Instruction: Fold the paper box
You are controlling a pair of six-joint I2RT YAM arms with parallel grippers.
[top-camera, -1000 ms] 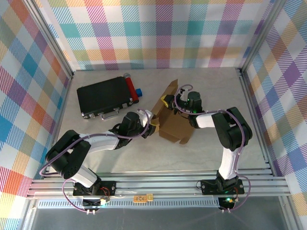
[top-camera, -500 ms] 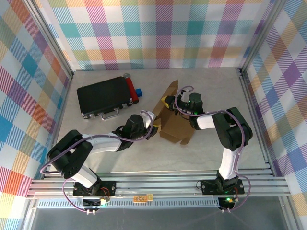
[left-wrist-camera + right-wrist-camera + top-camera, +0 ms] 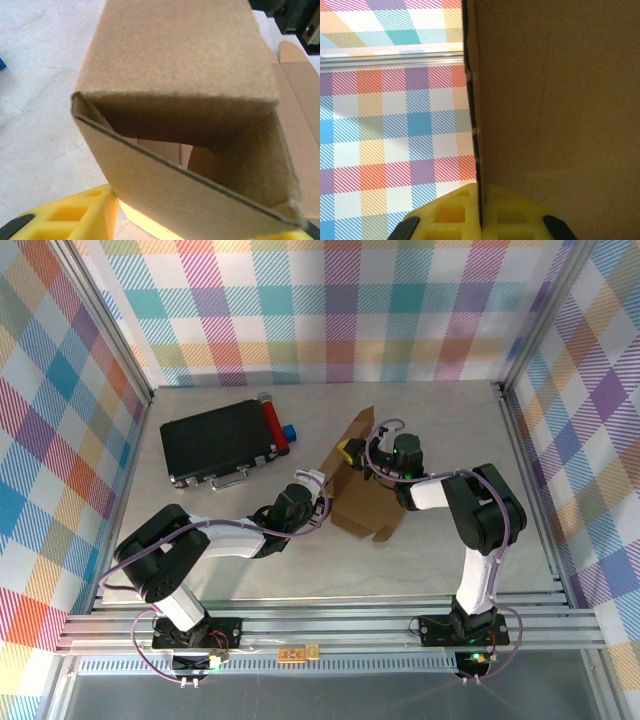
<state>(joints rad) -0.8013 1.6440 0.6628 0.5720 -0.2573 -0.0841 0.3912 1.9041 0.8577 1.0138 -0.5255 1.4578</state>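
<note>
Left claw: my left claw (image 3: 322, 504) lies low at the left end of the box. Its yellow fingers (image 3: 65, 220) stand apart, and the lower edge of the box's near wall crosses the gap between them. I cannot tell whether they pinch it.
Paper box: the paper box (image 3: 362, 508) sits straight ahead of my left claw and right against it. It is partly folded, with plain brown walls standing up around a hollow that opens toward that claw and a top panel leaning over the hollow.
Right claw: my right claw (image 3: 481, 215) is closed on the box at its far side. The edge of the cardboard sheet runs straight up from between the two yellow pads (image 3: 450, 220), which are pressed tight together.
Flap: the flap (image 3: 352, 430) held in that grip rises tilted just beyond my right claw, above the rest of the box.
Tab: a small tab (image 3: 385, 532) juts from the box's corner on the side away from my left claw.
Table: the pale mottled table (image 3: 230, 560) lies under both claws and the box.
Black case: a closed black case (image 3: 218, 445) lies flat to the left of my left claw and farther out, well apart from the box.
Red roll: a red roll (image 3: 272, 422) lies along the case's edge on the side nearer my claws, touching it, with a small blue piece (image 3: 289, 432) just beside it.
Wall: a checked wall (image 3: 390, 140) with a metal rail (image 3: 390, 61) stands well beyond my right claw.
</note>
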